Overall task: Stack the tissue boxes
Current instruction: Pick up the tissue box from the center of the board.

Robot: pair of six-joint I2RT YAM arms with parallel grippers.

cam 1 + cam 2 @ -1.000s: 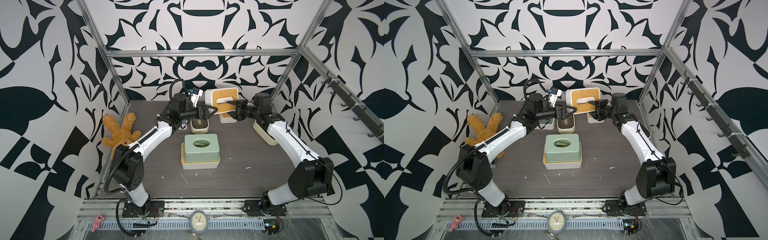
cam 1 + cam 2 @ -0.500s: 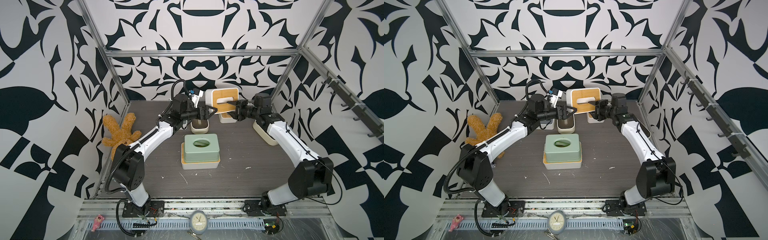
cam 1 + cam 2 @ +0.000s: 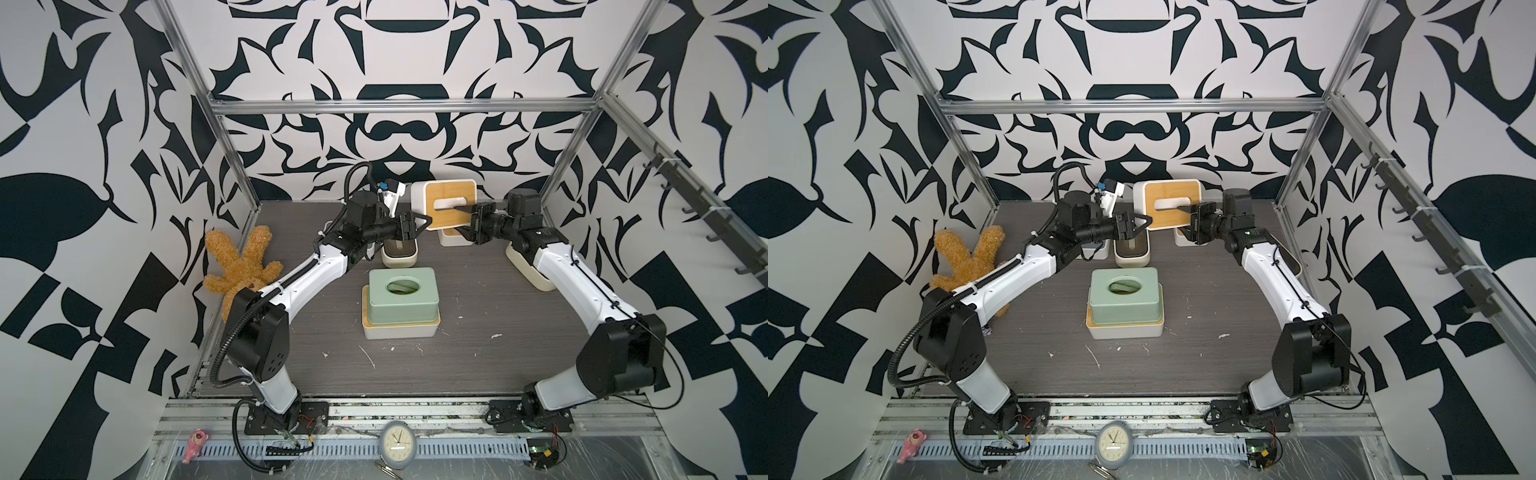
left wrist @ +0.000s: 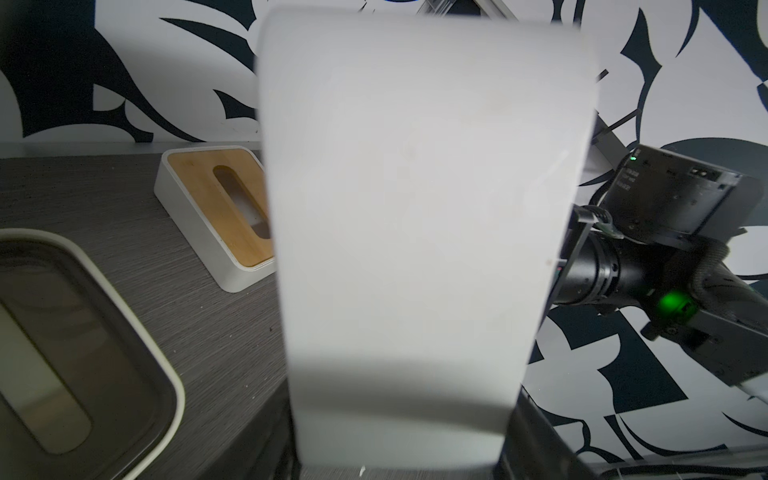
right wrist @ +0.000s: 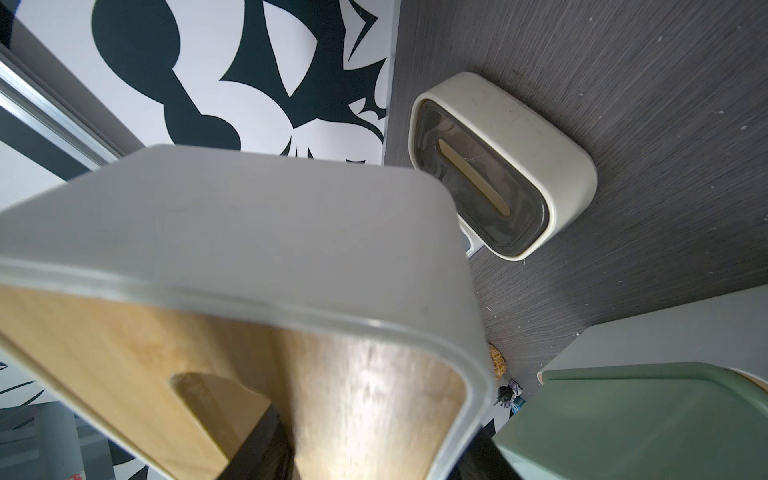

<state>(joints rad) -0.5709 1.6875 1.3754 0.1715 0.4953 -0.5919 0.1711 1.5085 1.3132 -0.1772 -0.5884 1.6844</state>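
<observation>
Box point(image 3: 446, 218), bamboo-lidded, clamped in my right pincer point(image 3: 461, 208); my left pincer point(image 3: 422, 220) sits at its opposite edge, grip untellable.

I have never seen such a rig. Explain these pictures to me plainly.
Two white robot arms stand at the front of a grey table, each ending in a pincer. Two pictures look down from overhead, nearly alike; two come from cameras on the wrists. On the table: a mint box stacked on a white box, two cream boxes, a second white box and a plush toy. The right pincer holds a bamboo-lidded box in the air, one finger through its slot. The left pincer is at that box's edge; whether it grips is unclear.
</observation>
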